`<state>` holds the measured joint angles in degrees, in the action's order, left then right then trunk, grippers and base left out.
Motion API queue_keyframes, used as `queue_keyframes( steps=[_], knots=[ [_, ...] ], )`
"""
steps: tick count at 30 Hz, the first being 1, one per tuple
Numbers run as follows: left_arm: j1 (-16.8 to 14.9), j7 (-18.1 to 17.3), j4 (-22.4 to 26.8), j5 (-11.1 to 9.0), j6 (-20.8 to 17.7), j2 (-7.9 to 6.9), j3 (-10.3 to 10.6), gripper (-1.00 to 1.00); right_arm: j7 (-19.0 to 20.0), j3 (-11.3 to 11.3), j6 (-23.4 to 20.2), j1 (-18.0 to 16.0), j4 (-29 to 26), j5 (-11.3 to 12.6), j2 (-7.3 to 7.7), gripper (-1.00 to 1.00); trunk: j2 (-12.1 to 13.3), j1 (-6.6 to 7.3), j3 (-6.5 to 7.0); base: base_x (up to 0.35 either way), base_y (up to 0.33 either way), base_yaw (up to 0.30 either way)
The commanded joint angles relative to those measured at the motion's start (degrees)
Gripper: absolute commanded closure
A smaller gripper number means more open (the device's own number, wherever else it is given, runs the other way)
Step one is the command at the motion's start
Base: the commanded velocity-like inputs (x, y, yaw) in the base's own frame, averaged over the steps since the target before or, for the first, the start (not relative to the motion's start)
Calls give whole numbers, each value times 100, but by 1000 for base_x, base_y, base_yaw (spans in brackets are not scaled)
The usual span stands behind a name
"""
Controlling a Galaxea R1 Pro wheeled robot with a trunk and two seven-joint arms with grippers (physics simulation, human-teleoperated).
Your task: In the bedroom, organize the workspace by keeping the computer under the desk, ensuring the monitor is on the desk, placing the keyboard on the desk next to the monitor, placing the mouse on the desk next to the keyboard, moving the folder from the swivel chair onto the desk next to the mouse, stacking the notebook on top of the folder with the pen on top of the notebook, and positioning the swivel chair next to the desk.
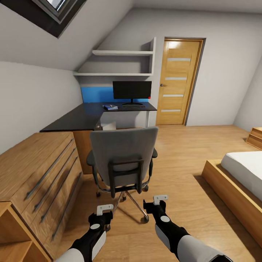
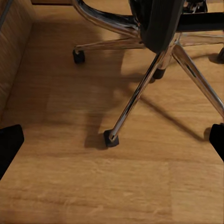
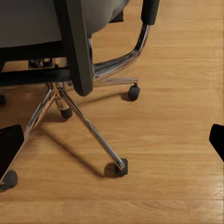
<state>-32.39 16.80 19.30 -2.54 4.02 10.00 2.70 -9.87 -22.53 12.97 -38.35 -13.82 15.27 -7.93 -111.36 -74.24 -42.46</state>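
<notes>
The swivel chair [image 1: 123, 160] stands back-on to the robot at twelve o'clock, between it and the desk [image 1: 91, 114], likely because the robot has come up behind it; the monitor [image 1: 132, 90] sits on the desk's far wing. Both the left gripper [image 1: 104, 210] and the right gripper [image 1: 160, 199] hang with jaws spread and empty; the chair's chrome base lies just ahead of them, apart.

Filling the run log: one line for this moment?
stage: approach | chair: facing desk | monitor: on desk | left gripper: open | right gripper: open

Both arms forward, left claw [image 1: 105, 209] and right claw [image 1: 160, 199] spread.
</notes>
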Motion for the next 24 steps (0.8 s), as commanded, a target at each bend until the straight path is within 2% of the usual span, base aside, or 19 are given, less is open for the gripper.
queue_keyframes(
  steps=[1,6,7,9,12,16,22,24],
  knots=[
    [-4,36,-6,-27,20,0,29,-100,-23,-50,22,-5,5,53,1,-100,-44,-22,-24,0,0,0],
    [-4,17,-6,-27,26,0,28,-100,-8,-51,30,3,7,42,2,-100,-164,-88,-78,0,0,0],
    [-4,1,-7,-31,28,0,23,-100,-7,-55,30,3,9,-14,0,-100,-164,-88,-78,0,0,0],
    [-4,-16,-22,-30,41,0,20,-100,5,-58,31,13,78,-283,-6,-100,-164,-88,-78,35,0,0],
    [-4,-25,-101,-24,44,0,27,-100,186,-65,31,19,155,-467,-7,-100,-164,-88,-78,212,0,0],
    [-4,-35,-152,-18,47,0,29,-100,613,-85,31,21,223,-537,-6,-100,-164,-88,-78,245,0,0],
    [-4,1,-135,-31,61,0,29,-100,634,-101,26,21,239,-541,-7,-100,-164,-88,-78,23,0,0],
    [-4,20,-115,-38,64,0,29,-100,635,-102,26,21,239,-542,-7,-100,-245,-132,-114,2,0,0]
  ],
)
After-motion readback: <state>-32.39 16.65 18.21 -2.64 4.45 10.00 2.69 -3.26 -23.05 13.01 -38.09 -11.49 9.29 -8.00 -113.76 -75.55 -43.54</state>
